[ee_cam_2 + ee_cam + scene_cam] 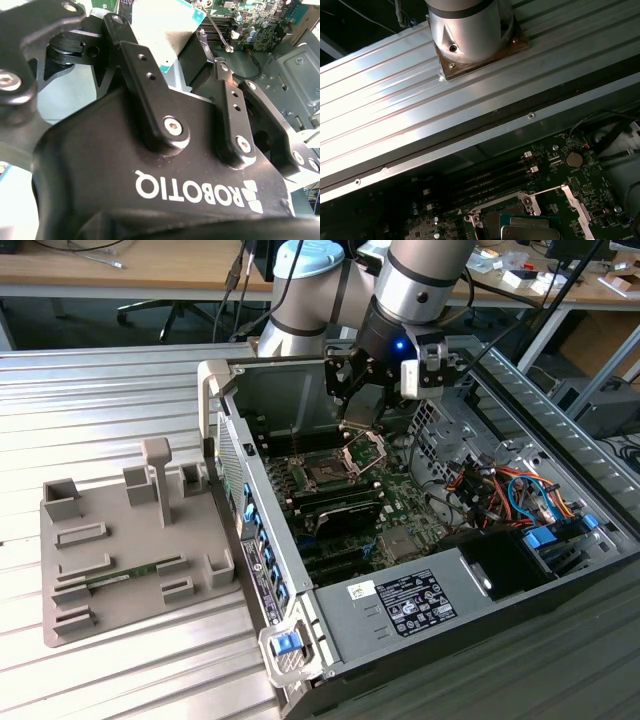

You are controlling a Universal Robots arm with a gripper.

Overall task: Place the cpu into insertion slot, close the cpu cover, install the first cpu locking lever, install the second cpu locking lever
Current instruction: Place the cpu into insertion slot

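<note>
**Gripper over the socket; cpu held in the gripper; cpu cover raised.**

In the exterior view the gripper [355, 420] hangs inside the open computer case [250, 465], pointing down at the upper edge of the cpu cover [366, 450]; whether they touch cannot be told; the gripper is part open. The cpu cover stands tilted up on its hinge, not laid flat. In the first wrist view the cpu [530, 234] is held silver top up out of the insertion slot [474, 221], above the green circuit board [560, 165]; the long black memory slots [495, 176] run just beside the socket. A grey fixture tray [100, 570] rests on the ribbed metal table [100, 410], at the exterior view's left, beside the case.
</note>
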